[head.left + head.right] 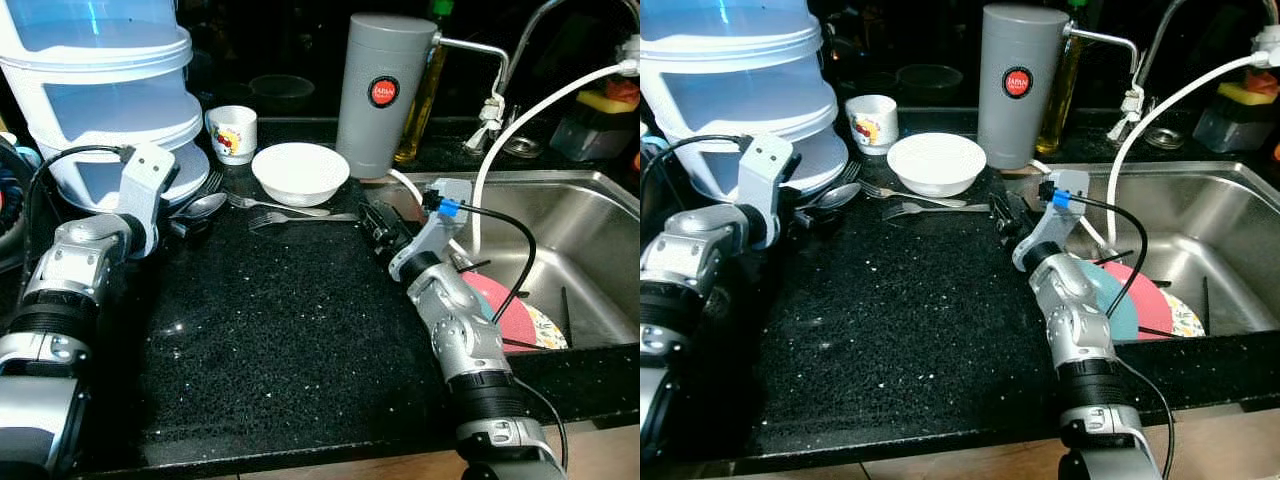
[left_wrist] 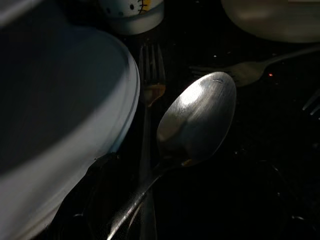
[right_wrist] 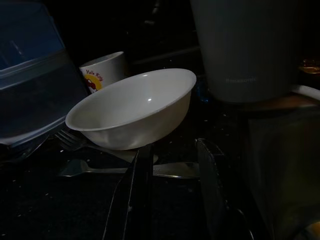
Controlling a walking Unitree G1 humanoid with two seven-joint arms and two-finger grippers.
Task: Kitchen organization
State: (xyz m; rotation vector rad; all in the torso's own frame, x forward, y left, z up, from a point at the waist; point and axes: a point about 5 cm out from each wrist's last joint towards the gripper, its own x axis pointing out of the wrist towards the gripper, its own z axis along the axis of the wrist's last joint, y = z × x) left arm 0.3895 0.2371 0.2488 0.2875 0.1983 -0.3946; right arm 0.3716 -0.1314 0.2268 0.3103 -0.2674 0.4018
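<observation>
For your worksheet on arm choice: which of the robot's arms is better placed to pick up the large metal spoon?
Left. The left gripper sits right at the large metal spoon handle beside the white stacked containers; the right gripper is across the black counter, near the white bowl.

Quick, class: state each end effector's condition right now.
Left end effector: shut on the spoon handle.
Right end effector: open, holding nothing, near the fork.

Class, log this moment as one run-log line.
left gripper: shut on spoon | right gripper: open, at fork | bowl: on counter
</observation>
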